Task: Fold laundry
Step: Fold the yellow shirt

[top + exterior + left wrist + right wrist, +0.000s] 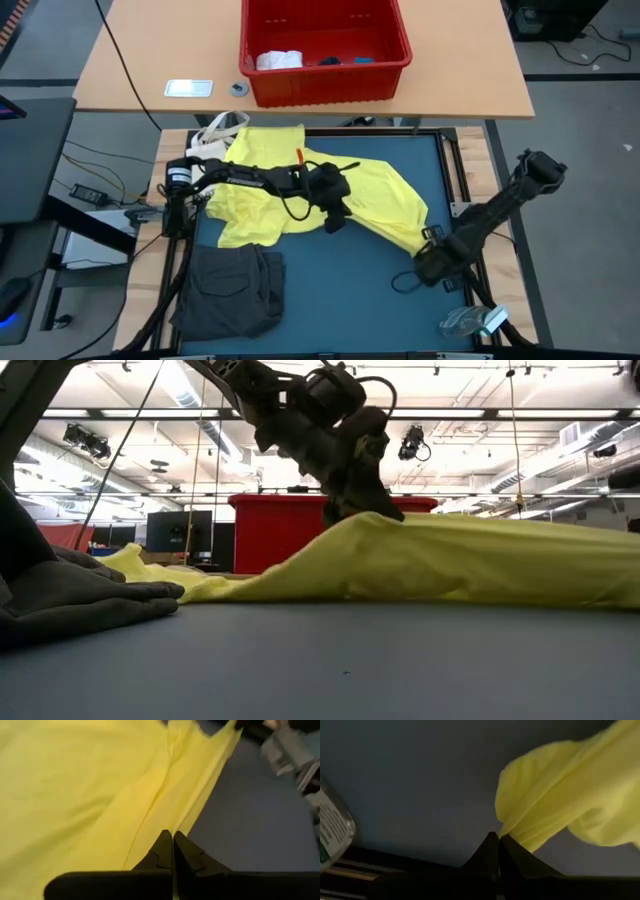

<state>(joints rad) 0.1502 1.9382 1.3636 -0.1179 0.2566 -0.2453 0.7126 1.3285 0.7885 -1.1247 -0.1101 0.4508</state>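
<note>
Both pincers were clamped on the yellow T-shirt [390, 200], the left pincer [335, 215] mid-cloth, the right pincer [432, 252] at its edge; they needed to pull evenly, keeping it taut.

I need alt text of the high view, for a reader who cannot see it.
Both tools, left and right, pinch a yellow T-shirt spread on the blue mat. A dark grey garment lies beside it; a red basket stands behind.
</note>
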